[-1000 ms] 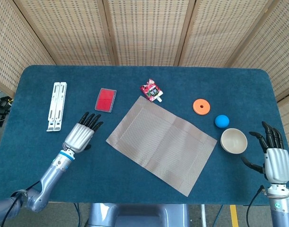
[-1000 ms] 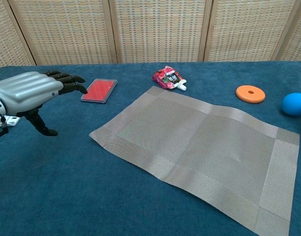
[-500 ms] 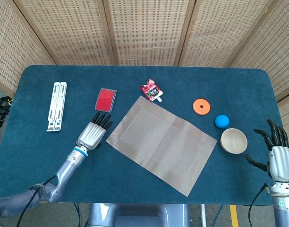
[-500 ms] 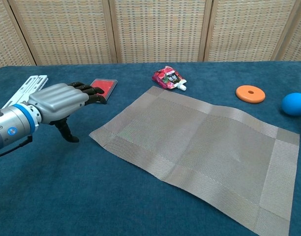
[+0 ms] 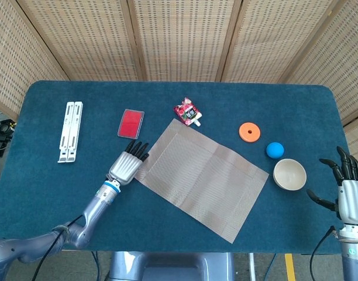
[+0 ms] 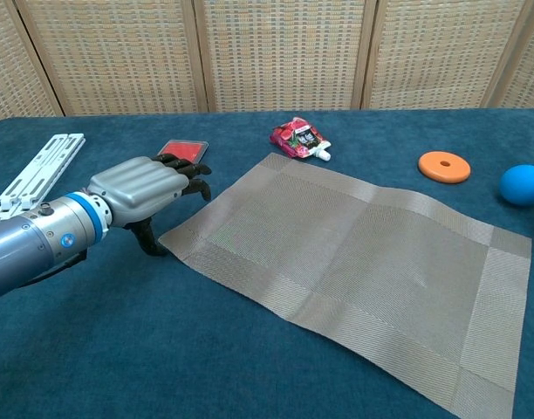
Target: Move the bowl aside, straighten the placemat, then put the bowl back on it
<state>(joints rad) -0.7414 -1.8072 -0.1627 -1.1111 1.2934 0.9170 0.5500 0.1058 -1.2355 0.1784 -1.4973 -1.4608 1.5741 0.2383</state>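
Note:
A grey-brown woven placemat [image 5: 201,177] [image 6: 354,262] lies skewed in the middle of the blue table. A cream bowl [image 5: 289,174] stands on the cloth just off the mat's right corner. My left hand [image 5: 128,164] [image 6: 145,190] is down on the table at the mat's left corner with its fingers apart, holding nothing. My right hand [image 5: 347,188] is at the table's right edge, a short way right of the bowl, open and empty; the chest view does not show it.
A blue ball [image 5: 275,150] [image 6: 522,184] and an orange disc [image 5: 248,132] [image 6: 444,166] sit behind the bowl. A red snack pouch [image 5: 187,112] [image 6: 298,140] lies at the mat's far corner. A red card case [image 5: 131,123] and a white folding stand [image 5: 70,131] are at the left.
My left hand has moved right across the table to the mat's left corner. My right hand has drawn back from the bowl toward the right edge.

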